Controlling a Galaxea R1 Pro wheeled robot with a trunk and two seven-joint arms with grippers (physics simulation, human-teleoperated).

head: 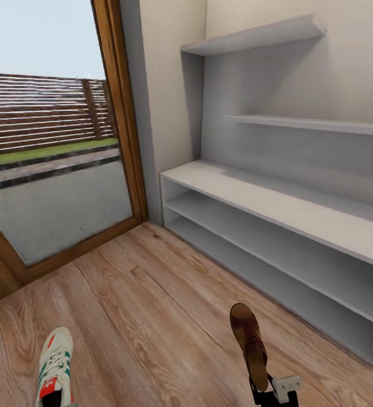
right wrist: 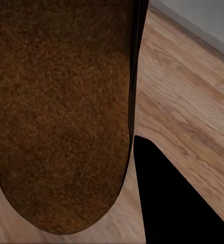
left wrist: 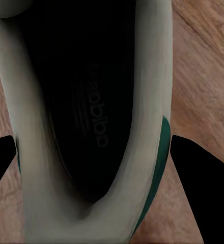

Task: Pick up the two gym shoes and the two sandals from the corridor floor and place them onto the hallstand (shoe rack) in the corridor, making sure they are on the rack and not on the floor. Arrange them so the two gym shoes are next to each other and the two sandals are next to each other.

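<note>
Left jaws grip cream gym shoe [head: 55, 362], green-striped; right jaws seemingly grip brown perforated sandal [head: 248, 343]; hallstand [head: 277, 203] bare.

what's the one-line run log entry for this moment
left gripper: holds gym shoe | right gripper: holds sandal | hallstand: no shoes seen | both above corridor floor

One gym shoe [head: 55, 362], one brown sandal [head: 249, 343], one grey hallstand [head: 277, 203] w/ two upper shelves and two open shelf rows, one glass door [head: 45, 141].
</note>
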